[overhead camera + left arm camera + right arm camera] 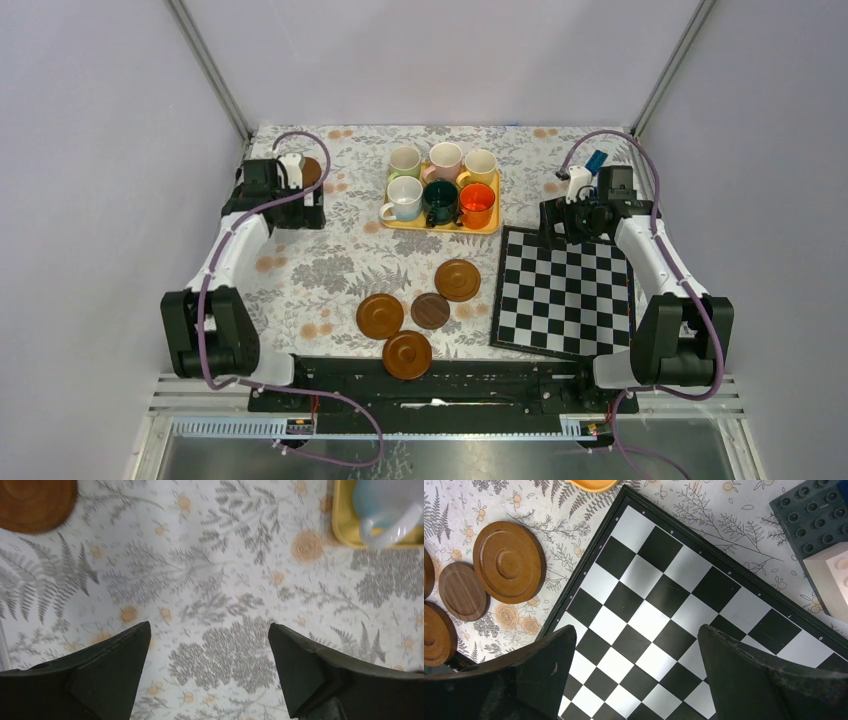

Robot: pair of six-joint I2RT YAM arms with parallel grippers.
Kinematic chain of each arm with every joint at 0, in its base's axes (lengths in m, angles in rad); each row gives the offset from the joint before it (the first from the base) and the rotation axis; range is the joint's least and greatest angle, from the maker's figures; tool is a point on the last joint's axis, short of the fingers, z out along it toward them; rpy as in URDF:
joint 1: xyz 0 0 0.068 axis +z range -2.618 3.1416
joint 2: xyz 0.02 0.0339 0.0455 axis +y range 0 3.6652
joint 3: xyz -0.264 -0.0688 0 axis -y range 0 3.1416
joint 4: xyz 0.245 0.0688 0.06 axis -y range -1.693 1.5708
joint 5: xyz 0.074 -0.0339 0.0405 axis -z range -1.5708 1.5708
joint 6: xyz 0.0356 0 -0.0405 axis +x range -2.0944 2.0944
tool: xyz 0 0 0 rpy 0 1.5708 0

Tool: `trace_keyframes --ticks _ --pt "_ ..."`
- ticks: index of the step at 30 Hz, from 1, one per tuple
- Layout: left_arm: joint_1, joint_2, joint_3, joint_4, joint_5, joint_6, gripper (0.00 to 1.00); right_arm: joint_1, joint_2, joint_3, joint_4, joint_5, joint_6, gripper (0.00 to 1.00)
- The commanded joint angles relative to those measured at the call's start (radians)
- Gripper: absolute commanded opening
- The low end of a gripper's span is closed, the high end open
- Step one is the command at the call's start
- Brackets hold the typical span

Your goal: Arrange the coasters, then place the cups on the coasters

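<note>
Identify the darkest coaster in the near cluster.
The small coaster in the cluster's middle: dark brown, while its three neighbours are larger and lighter.

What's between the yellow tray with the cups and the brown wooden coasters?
Only flowery tablecloth. In the top view the stretch from the yellow tray to the nearest coaster is bare; the chequered board sits off to one side.

We see bare floral tablecloth (420, 250) open between yellow rectangular tray (432, 226) and four round brown wooden coasters (457, 280); six ceramic mugs (443, 200) packed tight on tray; black-and-white chequered board (565, 295) fills right side.
</note>
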Motion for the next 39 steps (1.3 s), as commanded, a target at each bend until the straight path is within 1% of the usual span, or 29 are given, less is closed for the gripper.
trace_keyframes --ticks 1,4,8,12,15,21,28,36,39 --pt "0.032 0.114 0.184 0.068 -0.058 0.014 0.99 0.01 -0.034 0.054 -0.013 -0.033 0.015 0.98" --pt "0.095 0.249 0.333 0.045 -0.035 0.012 0.99 0.009 -0.047 0.04 0.006 -0.026 0.022 0.98" --pt "0.171 0.433 0.518 -0.006 0.049 0.044 0.98 0.009 -0.061 0.009 0.025 -0.013 0.024 0.98" --pt "0.221 0.568 0.636 -0.023 0.072 0.081 0.92 0.009 -0.069 -0.004 0.032 -0.01 0.022 0.98" --pt "0.234 0.65 0.698 -0.028 0.039 0.092 0.89 0.009 -0.067 -0.008 0.035 -0.013 0.023 0.98" --pt "0.236 0.756 0.765 -0.041 0.02 0.141 0.88 0.009 -0.055 -0.01 0.034 -0.014 0.018 0.98" --pt "0.24 0.847 0.823 -0.04 -0.038 0.163 0.82 0.009 -0.046 -0.005 0.029 -0.011 0.019 0.98" --pt "0.242 0.889 0.819 -0.046 -0.018 0.185 0.79 0.008 -0.046 -0.007 0.031 -0.006 0.021 0.98" --pt "0.24 0.889 0.8 -0.049 0.023 0.19 0.73 0.009 -0.044 -0.009 0.031 -0.003 0.02 0.98"
